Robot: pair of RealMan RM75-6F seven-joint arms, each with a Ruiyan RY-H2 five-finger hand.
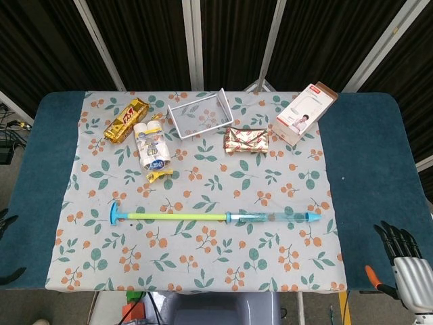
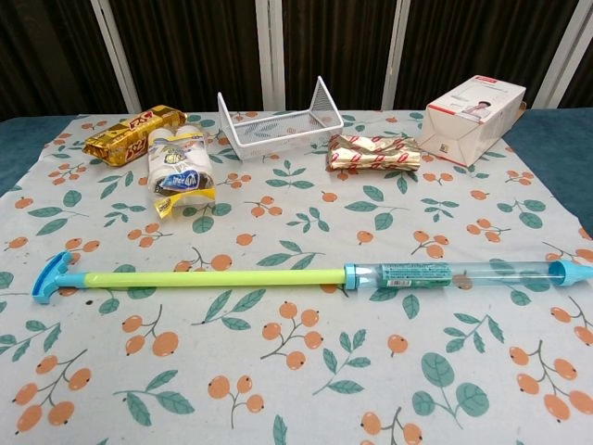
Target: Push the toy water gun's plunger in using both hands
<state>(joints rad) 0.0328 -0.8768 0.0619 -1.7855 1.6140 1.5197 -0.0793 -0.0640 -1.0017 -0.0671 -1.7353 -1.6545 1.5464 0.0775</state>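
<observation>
The toy water gun [image 1: 216, 217] lies flat across the near part of the floral cloth, with nothing touching it. Its blue T-handle [image 1: 114, 215] points left, and the yellow-green plunger rod [image 2: 213, 276] is drawn far out of the clear blue barrel [image 2: 454, 273], whose nozzle is at the right. My right hand [image 1: 404, 261] hovers off the table's near right corner with its dark fingers straight and apart, holding nothing. Only a few dark fingertips of my left hand [image 1: 5, 220] show at the left edge, spread wide and well clear of the handle. Neither hand appears in the chest view.
Along the back stand a gold snack pack [image 1: 126, 119], a wrapped bottle pack [image 1: 151, 146], a white wire basket [image 1: 200, 114], a gold foil packet [image 1: 246, 140] and a white and red box [image 1: 306, 112]. The orange-tipped piece at my right hand is its thumb.
</observation>
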